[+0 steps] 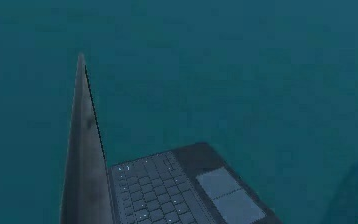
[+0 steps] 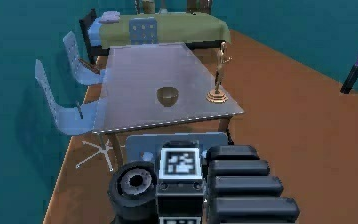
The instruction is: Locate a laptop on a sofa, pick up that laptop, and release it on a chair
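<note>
One laptop [image 1: 177,190] open in the air in front of teal wall [image 1: 237,70], tool [image 2: 99,157] by table [image 2: 147,65], grasp unclear

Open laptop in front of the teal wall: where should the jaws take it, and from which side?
Probably the laptop's raised screen, near its top edge, coming from above. It stands upright and thin, seen edge-on, so the jaws can straddle it. The keyboard deck is in the air in front of the teal wall.

Laptop [image 1: 159,195] matt dark grey; table [image 2: 147,72] top smooth grey; floor [image 2: 297,110] brown wood; statuette [image 2: 220,92] golden metal
</note>
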{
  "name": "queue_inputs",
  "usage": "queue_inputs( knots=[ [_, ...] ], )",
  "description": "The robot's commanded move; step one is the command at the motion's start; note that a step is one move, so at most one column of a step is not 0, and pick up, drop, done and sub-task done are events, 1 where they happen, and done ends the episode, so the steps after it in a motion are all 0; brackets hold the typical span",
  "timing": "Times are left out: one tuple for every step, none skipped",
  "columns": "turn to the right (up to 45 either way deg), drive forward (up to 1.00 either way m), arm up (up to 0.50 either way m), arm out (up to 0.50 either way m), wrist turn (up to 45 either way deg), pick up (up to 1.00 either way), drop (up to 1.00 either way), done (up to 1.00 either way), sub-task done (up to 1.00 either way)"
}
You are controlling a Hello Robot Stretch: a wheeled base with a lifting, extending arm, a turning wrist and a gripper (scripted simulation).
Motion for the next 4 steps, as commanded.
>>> queue_inputs(
  knots=[
    [0.0,0.0,0.0,0.48,0.0,0.0,0.0,0.0,0.0],
    [0.0,0.0,0.0,0.0,45.0,0.0,0.0,0.0,0.0],
    [0.0,0.0,0.0,0.0,45.0,0.0,0.0,0.0,0.0],
    [0.0,0.0,0.0,0.0,36.0,0.0,0.0,0.0,0.0]
  ],
)
